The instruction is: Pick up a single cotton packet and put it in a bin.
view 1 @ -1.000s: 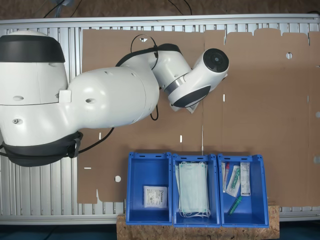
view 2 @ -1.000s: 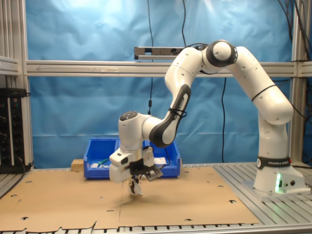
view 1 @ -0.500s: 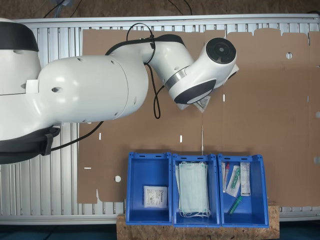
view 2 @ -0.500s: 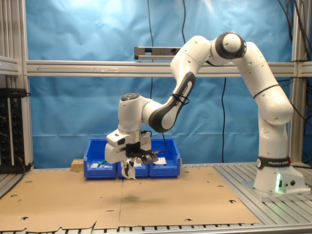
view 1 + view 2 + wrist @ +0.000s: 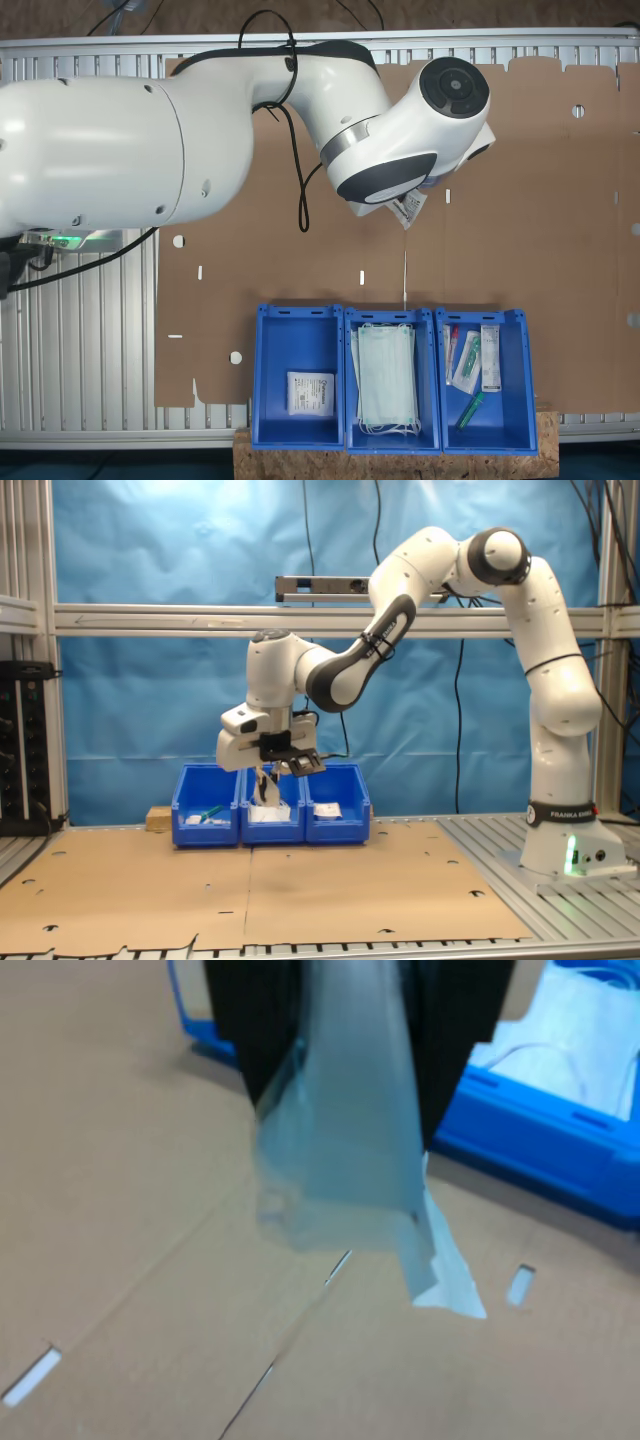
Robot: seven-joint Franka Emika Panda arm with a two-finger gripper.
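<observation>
The cotton packet (image 5: 410, 208) hangs under the arm's wrist in the first exterior view, above bare cardboard (image 5: 540, 230) and well apart from the three blue bins; the bin (image 5: 297, 376) with another white packet (image 5: 310, 392) sits at the first exterior view's left of the row. In the second exterior view, the gripper (image 5: 266, 777) holds the packet (image 5: 265, 788) raised in front of the bins. In the wrist view, the dark fingers (image 5: 258, 1030) pinch the blurred packet (image 5: 345, 1150), which dangles over the cardboard beside a blue bin wall (image 5: 540, 1145).
</observation>
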